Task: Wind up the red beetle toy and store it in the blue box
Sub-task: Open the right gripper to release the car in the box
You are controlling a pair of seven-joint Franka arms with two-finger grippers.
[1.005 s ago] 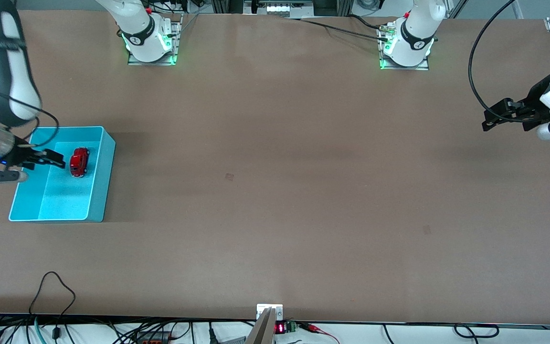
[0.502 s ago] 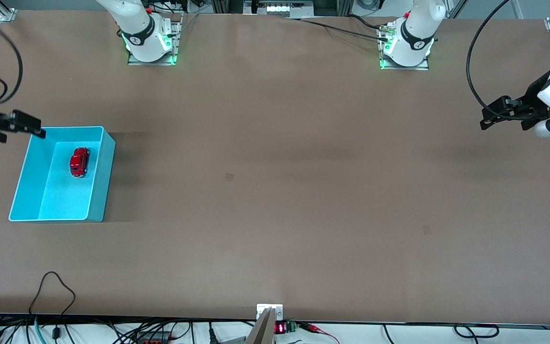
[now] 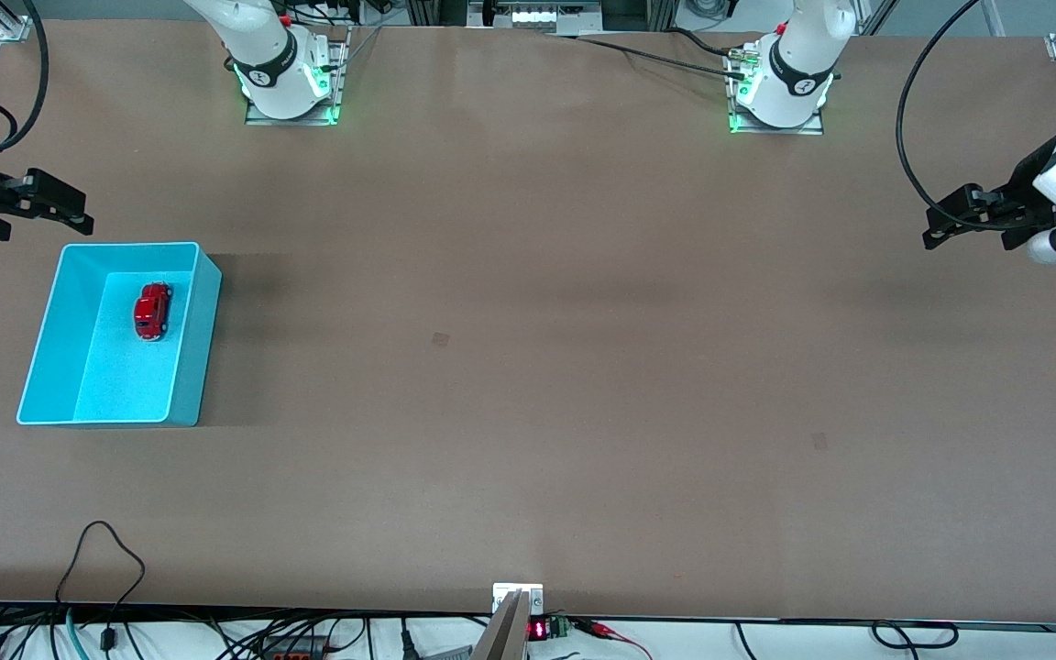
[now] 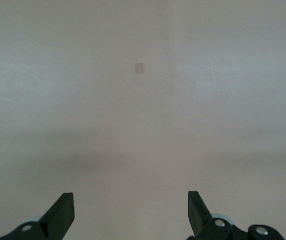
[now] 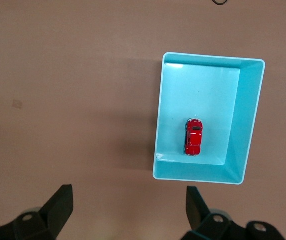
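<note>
The tiny glossy red beetle-shaped toy car [image 3: 152, 311] is seen resting in the light cyan-blue rectangular plastic box [image 3: 203, 330], long axis along the box's length, near the released, empty right end effector [image 3: 77, 213], while the left end effector [image 3: 936, 234], also released, waits well apart over bare tabletop [image 3: 528, 367].

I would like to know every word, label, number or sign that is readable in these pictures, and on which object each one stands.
Readable text: none.
Red digits glow on a small display at the table's edge nearest the front camera: too small to read.
Red beetle toy and blue box: no lettering visible.
Round marks on both arm bases: not legible.
</note>
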